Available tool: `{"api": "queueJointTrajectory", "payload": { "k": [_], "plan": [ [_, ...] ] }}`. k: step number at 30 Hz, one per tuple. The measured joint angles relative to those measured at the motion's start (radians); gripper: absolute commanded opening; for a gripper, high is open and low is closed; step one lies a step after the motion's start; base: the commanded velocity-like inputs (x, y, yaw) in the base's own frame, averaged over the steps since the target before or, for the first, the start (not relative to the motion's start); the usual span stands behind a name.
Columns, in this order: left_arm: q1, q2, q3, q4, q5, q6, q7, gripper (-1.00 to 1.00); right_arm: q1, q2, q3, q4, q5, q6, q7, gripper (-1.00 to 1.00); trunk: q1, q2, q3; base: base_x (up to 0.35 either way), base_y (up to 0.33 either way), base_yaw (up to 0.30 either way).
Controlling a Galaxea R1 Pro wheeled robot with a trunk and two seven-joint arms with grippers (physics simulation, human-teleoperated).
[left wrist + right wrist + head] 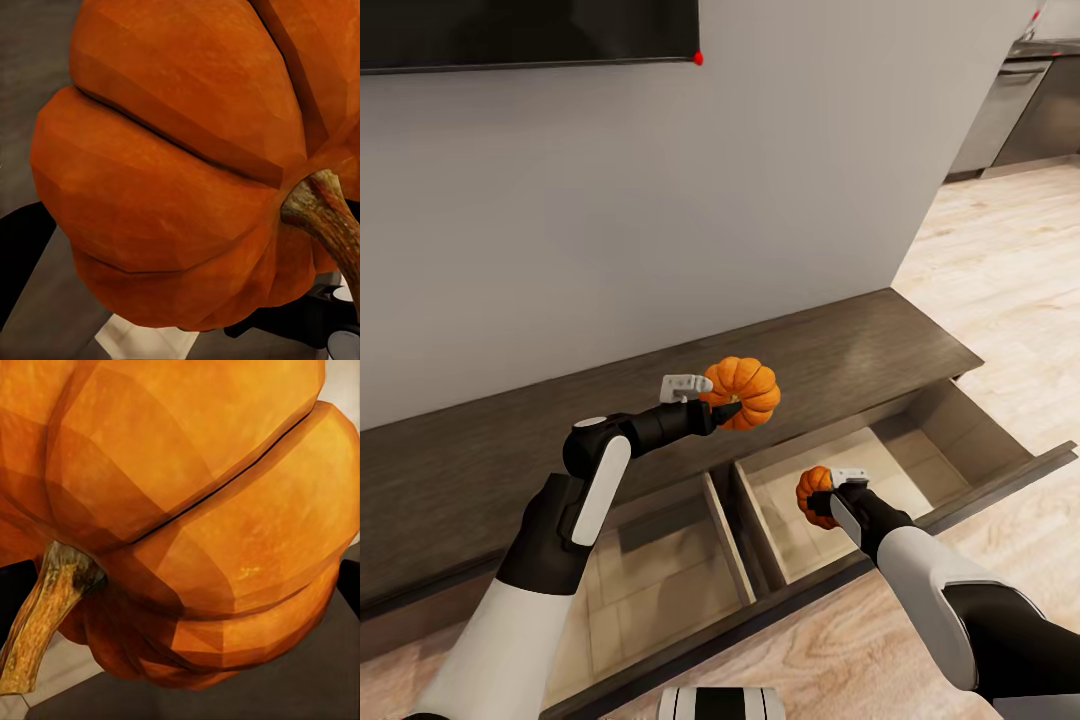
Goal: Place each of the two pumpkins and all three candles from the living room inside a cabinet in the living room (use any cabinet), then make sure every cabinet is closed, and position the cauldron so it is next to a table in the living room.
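Two bright-orange ribbed pumpkins are held in the air. My left gripper (728, 405) is shut on one pumpkin (745, 388) (172, 172), just above the front edge of the dark-brown cabinet (490, 465) top. My right gripper (827, 500) is shut on the other pumpkin (813, 490) (202, 510), above the right pull-out drawer (895, 458). Beside it, the left drawer (660, 570) is also pulled out, with its pale wood floor bare. Candles, cauldron and table are out of view.
A black wall-hung TV (525, 30) is on the grey wall above the cabinet. Light plank floor (1000, 300) runs to the right toward dark kitchen units (1020, 100). The open drawer fronts jut out toward my base.
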Motion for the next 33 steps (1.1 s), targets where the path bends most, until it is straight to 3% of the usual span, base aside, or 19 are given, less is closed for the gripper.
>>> {"api": "queueJointTrajectory", "payload": {
  "k": [20, 33],
  "plan": [
    [0.0, 0.0, 0.0, 0.0, 0.0, 0.0, 0.0, -1.0, 0.0, 0.0, 0.0, 0.0, 0.001, 0.0, 0.0, -1.0, 0.0, 0.0, -0.026, 0.0, 0.0, 0.045],
    [0.0, 0.0, 0.0, 0.0, 0.0, 0.0, 0.0, -1.0, 0.0, 0.0, 0.0, 0.0, 0.001, 0.0, 0.0, -1.0, 0.0, 0.0, -0.03, 0.0, 0.0, -0.108]
  ]
}}
